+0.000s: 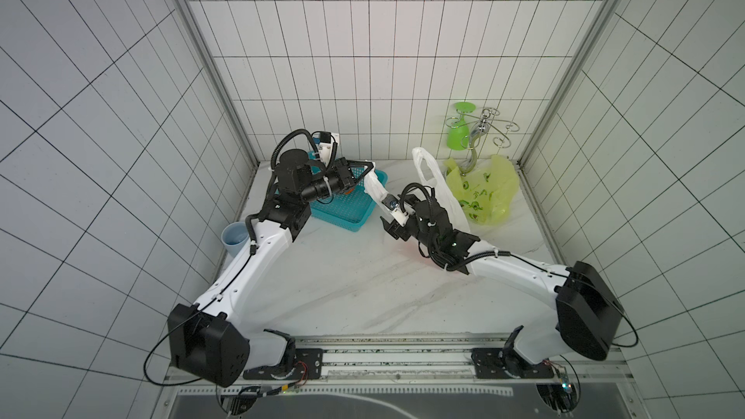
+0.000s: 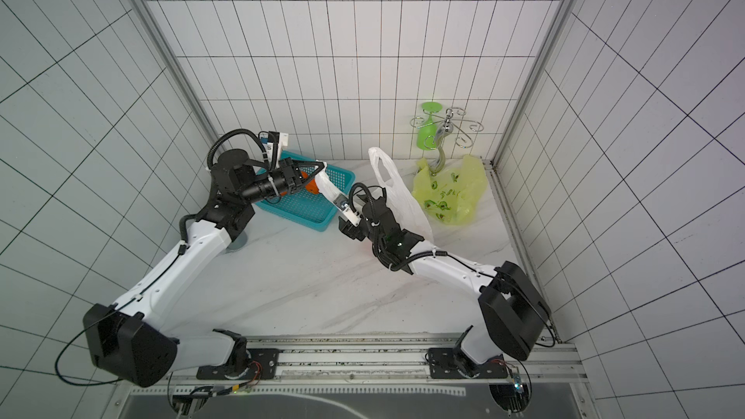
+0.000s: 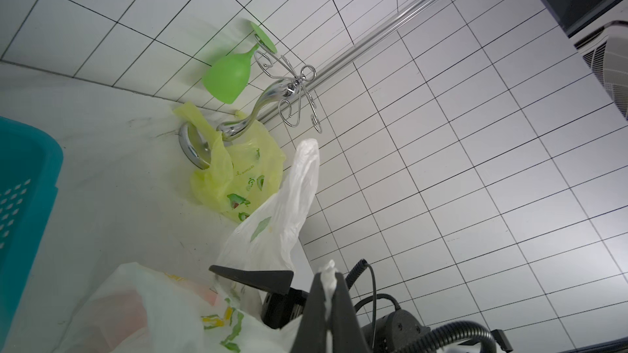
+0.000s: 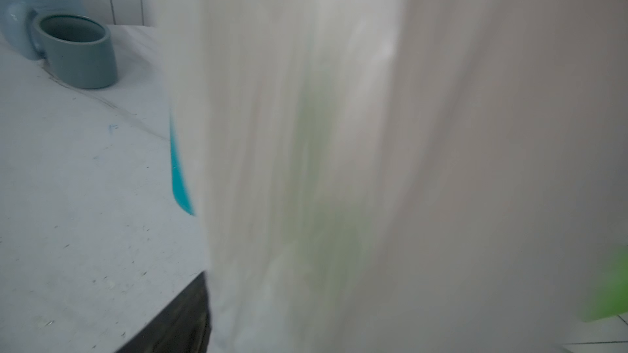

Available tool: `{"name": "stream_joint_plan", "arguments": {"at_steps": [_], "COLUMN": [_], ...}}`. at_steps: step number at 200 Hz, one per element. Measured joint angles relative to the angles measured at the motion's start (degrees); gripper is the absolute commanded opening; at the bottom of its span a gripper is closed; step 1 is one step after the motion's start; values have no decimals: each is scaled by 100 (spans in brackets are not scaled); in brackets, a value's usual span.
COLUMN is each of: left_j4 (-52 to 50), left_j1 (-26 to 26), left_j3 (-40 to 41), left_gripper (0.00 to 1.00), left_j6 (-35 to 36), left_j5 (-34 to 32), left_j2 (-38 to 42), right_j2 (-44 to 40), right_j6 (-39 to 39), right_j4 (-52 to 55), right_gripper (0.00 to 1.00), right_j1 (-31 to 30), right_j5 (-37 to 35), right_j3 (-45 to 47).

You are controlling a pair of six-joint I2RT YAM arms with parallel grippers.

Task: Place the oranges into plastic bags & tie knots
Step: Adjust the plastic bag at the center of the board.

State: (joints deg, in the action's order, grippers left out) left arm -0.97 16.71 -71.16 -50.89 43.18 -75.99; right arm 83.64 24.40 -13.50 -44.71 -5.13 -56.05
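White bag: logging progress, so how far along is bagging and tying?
Done: perhaps fruit in the white bag, by its orange tint. In hand: the left gripper pinches its handle. Left: an orange sits in the teal basket; the yellow-green bag lies slack; no knot shows.

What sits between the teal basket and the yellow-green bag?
The white lemon-print bag, partly lifted off the tabletop; both top views show it.
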Motion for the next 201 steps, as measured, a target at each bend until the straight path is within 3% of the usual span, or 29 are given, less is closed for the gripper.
{"name": "stream_joint_plan", "arguments": {"at_steps": [72, 112, 148, 201], "left_j4": [-407, -544, -632, -667], "left_j1": [52, 151, 240, 264], "left_j3": [-205, -267, -267, -275], "left_gripper": [0, 0, 0, 0], "left_j6": [1335, 1725, 1908, 1993], "left_j5": [9, 11, 9, 4], "left_j2": [-2, -2, -2, -2], "right_j2": [-1305, -1644, -1152, -730], "right_j6": [664, 625, 146, -321], "right_j4": [2531, 3171, 3195, 2308], "right_gripper": [97, 97, 97, 97], "right_j1": [863, 2430, 3853, 3696], "right_j5": [2216, 3289, 4081, 4839], "right_j3": [-1027, -1445, -1554, -1200]}}
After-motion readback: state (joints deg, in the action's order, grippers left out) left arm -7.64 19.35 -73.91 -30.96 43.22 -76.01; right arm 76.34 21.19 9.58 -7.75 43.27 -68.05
